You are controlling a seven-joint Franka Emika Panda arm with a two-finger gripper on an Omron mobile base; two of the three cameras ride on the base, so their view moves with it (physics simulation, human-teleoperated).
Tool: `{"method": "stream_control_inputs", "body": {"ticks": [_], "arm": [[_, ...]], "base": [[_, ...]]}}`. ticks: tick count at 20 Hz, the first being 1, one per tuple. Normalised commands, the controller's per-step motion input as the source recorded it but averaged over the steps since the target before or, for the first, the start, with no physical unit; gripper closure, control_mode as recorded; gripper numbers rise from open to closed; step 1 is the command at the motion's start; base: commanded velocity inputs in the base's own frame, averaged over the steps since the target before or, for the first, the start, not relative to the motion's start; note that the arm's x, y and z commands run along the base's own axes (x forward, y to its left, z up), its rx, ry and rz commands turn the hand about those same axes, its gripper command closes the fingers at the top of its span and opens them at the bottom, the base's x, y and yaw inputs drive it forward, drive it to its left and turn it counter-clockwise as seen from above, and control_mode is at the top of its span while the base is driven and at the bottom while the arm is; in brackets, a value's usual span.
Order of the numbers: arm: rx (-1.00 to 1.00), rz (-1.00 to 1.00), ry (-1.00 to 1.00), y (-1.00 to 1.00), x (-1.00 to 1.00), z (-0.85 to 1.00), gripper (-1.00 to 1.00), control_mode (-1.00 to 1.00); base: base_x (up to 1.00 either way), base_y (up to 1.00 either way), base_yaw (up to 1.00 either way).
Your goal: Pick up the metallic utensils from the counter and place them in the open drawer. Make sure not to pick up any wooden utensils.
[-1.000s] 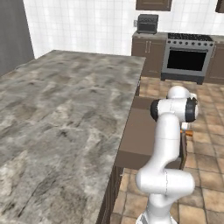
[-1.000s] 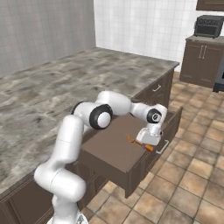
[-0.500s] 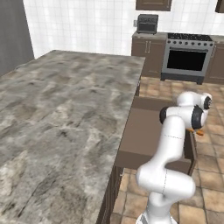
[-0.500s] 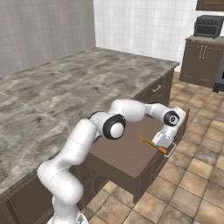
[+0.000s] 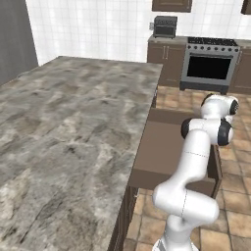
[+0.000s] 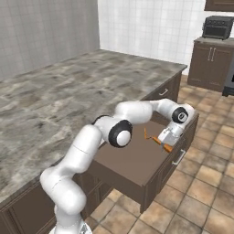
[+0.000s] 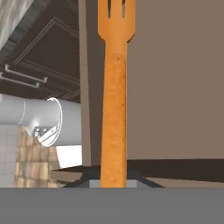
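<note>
fork [image 7: 114,96] has just been carried across the open drawer [image 6: 137,160] toward its front panel, hand [image 6: 165,137] clamped on its handle, so dropping it in looks next.

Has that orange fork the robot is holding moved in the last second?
Yes. The orange fork, clamped in the gripper, has travelled across the open drawer toward its front panel, away from the counter.

A thin orange fork [image 7: 115,87], short tines pointing away from the hand, hangs over the brown floor of the open drawer [image 6: 132,160] pulled out beneath the grey marbled bench [image 5: 63,127].
</note>
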Motion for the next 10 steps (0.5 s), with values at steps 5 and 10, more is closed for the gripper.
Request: {"method": "stream_control_inputs", "body": {"ticks": [5, 10], "arm": [[0.0, 0.0, -0.04, 0.67, 0.0, 0.69, 1.0, -1.0], [-0.03, -0.04, -0.01, 0.55, -0.04, -0.19, 1.0, -1.0]], "base": [[0.0, 0.0, 0.0], [0.0, 0.0, 0.0]]}}
